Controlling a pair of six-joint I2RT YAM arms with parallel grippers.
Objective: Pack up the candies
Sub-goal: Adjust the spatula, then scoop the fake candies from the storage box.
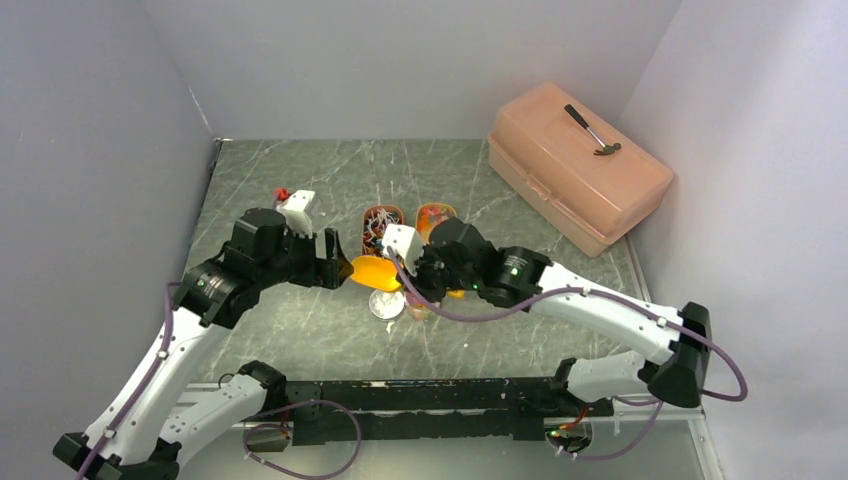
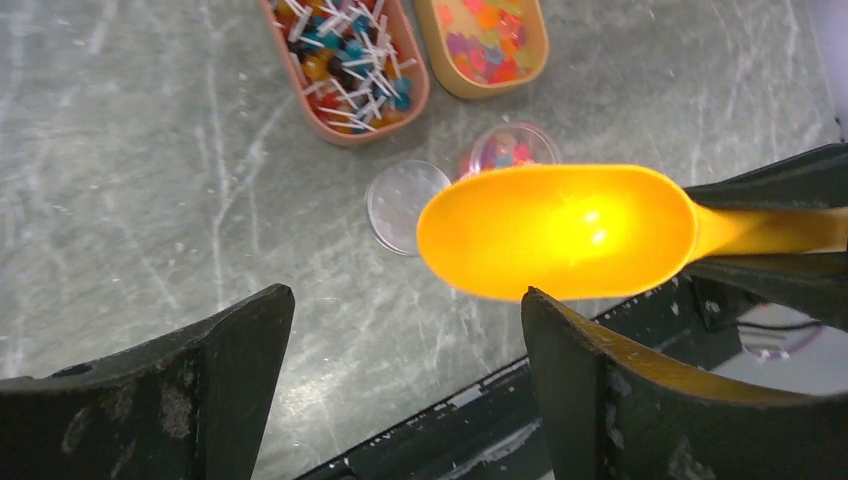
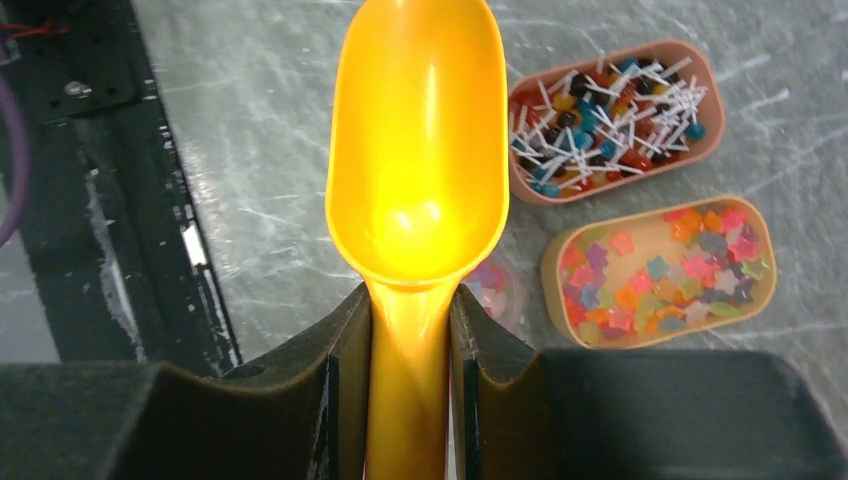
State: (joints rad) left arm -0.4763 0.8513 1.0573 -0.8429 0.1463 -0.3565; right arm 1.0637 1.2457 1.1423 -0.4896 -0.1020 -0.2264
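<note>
My right gripper (image 3: pixel 410 305) is shut on the handle of an orange scoop (image 3: pixel 420 150), whose bowl is empty; in the top view the right gripper (image 1: pixel 417 276) holds the scoop (image 1: pixel 373 271) above the table. My left gripper (image 2: pixel 405 320) is open and empty, with the scoop (image 2: pixel 560 232) just beyond its fingertips. A pink tray (image 3: pixel 610 165) holds lollipops (image 3: pixel 600 110). A tan tray (image 3: pixel 555 262) holds gummy candies (image 3: pixel 660 275). A small clear cup (image 2: pixel 510 150) with a few candies stands under the scoop, partly hidden by it.
A round clear lid (image 2: pixel 405 205) lies flat beside the cup. A peach toolbox (image 1: pixel 575 175) with a hammer (image 1: pixel 592 130) on top stands at the back right. Grey walls close in the table on three sides. A black rail (image 1: pixel 430 395) runs along the near edge.
</note>
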